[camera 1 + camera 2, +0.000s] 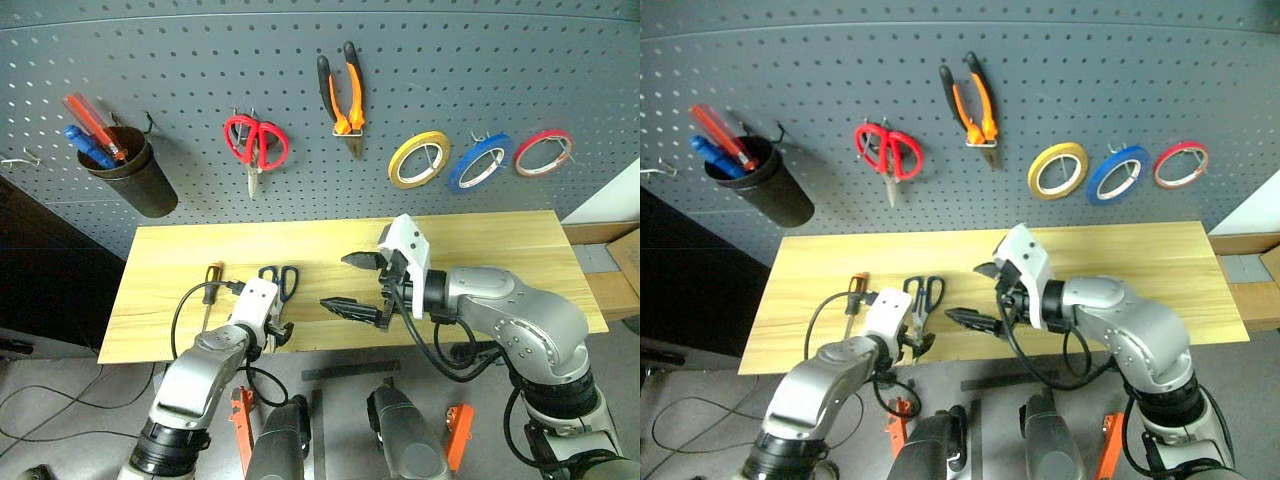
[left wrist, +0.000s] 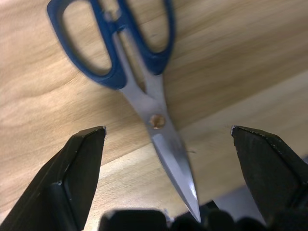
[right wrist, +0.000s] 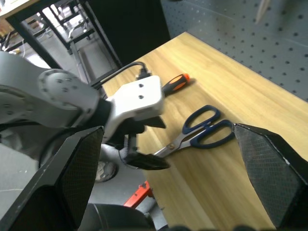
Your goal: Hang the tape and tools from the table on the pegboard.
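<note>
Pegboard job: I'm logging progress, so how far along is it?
Done: the pliers and blue tape already hang on the pegboard. In hand: nothing is held; the open left hand sits over the blue-handled scissors on the table, and the right hand is open too. Left: those scissors and the screwdriver.

A thin blue tape ring (image 1: 481,162) and pliers with orange-and-black handles (image 1: 343,96) hang on hooks on the dark grey pegboard (image 1: 200,60). On the light wooden surface (image 1: 500,250), dark blue-handled scissors (image 1: 285,281) lie flat and closed, blades pointing toward the near edge. Beside them, on the left, lies a slim screwdriver with an orange-and-black handle (image 1: 211,283).
</note>
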`<state>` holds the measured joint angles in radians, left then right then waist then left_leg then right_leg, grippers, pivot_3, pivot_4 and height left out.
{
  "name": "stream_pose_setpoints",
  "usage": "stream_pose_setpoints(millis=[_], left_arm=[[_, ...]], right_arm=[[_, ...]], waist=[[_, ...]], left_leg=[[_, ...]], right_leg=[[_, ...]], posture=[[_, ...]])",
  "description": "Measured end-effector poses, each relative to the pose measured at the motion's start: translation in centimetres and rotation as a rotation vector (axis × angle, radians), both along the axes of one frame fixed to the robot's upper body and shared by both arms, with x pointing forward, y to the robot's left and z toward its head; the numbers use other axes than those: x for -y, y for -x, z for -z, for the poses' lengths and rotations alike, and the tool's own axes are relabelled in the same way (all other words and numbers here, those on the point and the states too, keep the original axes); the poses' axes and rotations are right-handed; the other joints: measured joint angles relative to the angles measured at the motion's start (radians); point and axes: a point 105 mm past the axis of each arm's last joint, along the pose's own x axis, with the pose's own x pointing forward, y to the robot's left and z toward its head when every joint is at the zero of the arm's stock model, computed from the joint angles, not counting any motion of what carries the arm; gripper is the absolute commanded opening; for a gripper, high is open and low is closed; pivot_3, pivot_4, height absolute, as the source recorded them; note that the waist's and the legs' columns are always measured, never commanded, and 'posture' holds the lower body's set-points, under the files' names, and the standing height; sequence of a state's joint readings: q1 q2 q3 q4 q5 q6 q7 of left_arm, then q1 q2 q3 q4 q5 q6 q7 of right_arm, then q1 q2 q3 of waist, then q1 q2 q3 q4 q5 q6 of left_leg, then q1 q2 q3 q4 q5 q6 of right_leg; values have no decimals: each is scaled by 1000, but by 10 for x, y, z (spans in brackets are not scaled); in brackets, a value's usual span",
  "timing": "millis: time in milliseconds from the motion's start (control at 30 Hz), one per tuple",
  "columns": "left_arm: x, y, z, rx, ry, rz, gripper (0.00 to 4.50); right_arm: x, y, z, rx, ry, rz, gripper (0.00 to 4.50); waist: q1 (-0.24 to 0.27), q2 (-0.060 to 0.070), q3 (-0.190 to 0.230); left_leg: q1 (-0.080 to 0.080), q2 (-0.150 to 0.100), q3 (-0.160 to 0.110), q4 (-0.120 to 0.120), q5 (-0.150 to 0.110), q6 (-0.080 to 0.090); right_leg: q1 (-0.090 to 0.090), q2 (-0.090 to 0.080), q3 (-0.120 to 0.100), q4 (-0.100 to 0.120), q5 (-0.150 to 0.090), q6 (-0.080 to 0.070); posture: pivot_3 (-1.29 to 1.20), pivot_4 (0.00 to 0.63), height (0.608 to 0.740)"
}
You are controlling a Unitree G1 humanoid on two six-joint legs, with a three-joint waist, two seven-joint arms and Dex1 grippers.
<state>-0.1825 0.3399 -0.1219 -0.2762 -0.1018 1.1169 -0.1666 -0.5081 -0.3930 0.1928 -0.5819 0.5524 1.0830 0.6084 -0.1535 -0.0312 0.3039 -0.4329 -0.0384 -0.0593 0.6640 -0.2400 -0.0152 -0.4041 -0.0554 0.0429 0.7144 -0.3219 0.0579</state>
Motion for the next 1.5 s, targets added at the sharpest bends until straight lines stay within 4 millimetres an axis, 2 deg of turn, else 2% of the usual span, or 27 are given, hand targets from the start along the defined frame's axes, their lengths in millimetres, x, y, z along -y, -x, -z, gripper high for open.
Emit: stream_pose_setpoints(millis=[167, 400, 500, 800, 833, 1133, 1267, 1367, 1433, 1500], left_arm=[[-1, -11, 5, 0, -23, -57, 4500], [12, -19, 5, 22, 4, -65, 4500], [13, -19, 5, 23, 11, -78, 3929], [2, -18, 6, 24, 60, -131, 957], [1, -18, 5, 30, 67, -134, 733], [-10, -15, 1, 49, 110, -111, 437], [-11, -13, -15, 143, 126, -29, 406], [-2, -15, -48, 334, 163, 83, 397], [5, -13, -72, 457, 182, 160, 397], [8, -7, -87, 533, 185, 216, 397]], right_arm=[[3, 0, 3, -4, 17, 8, 4457], [3, 1, 4, -12, 14, 10, 4457], [4, 1, 5, -17, 19, 14, 4500], [20, -4, 4, -16, 48, 55, 4500], [23, -5, 4, -12, 54, 63, 4500], [56, -16, -4, 49, 94, 171, 4500], [63, -17, -13, 123, 89, 194, 4500], [72, -19, -30, 260, 85, 218, 4500], [77, -20, -35, 322, 118, 217, 4500], [77, -19, -37, 345, 122, 203, 4500]], waist=[[0, -1, 1], [-2, -1, 1], [-2, -1, 1], [-10, -2, 1], [-10, -2, 1], [-12, -2, 1], [-12, -2, 1], [-10, -2, 1], [-10, -2, 1], [-11, -2, 1]], left_leg=[[0, 0, 0, 0, 0, 0], [0, 0, 0, 0, 0, 0], [0, 0, 0, 0, 0, 0], [0, 0, 0, 0, 0, 0], [0, 0, 0, 0, 0, 0], [0, 0, 0, 0, 0, 0], [-1, 0, 0, 0, 0, 0], [-1, 0, 1, -1, 0, 0], [-1, 0, 1, -1, 0, 0], [-1, 1, 1, -1, 0, 0]], right_leg=[[0, 0, -1, 0, 0, 0], [0, 0, 0, 0, 0, 0], [0, 0, 0, 0, 0, 0], [1, 0, 0, -1, 0, 0], [1, 0, 0, -1, 0, 0], [1, 0, 0, -1, 0, 0], [1, 0, 0, -2, 0, 0], [1, -1, 0, -3, 0, 0], [1, -1, 0, -4, 0, 0], [1, -1, 0, -4, 0, 0]], posture=[[-250, 314, 740], [-275, 319, 740], [-277, 319, 740], [-278, 314, 740], [-280, 312, 740], [-289, 306, 740], [-290, 303, 740], [-287, 298, 740], [-281, 296, 740], [-277, 294, 740]])
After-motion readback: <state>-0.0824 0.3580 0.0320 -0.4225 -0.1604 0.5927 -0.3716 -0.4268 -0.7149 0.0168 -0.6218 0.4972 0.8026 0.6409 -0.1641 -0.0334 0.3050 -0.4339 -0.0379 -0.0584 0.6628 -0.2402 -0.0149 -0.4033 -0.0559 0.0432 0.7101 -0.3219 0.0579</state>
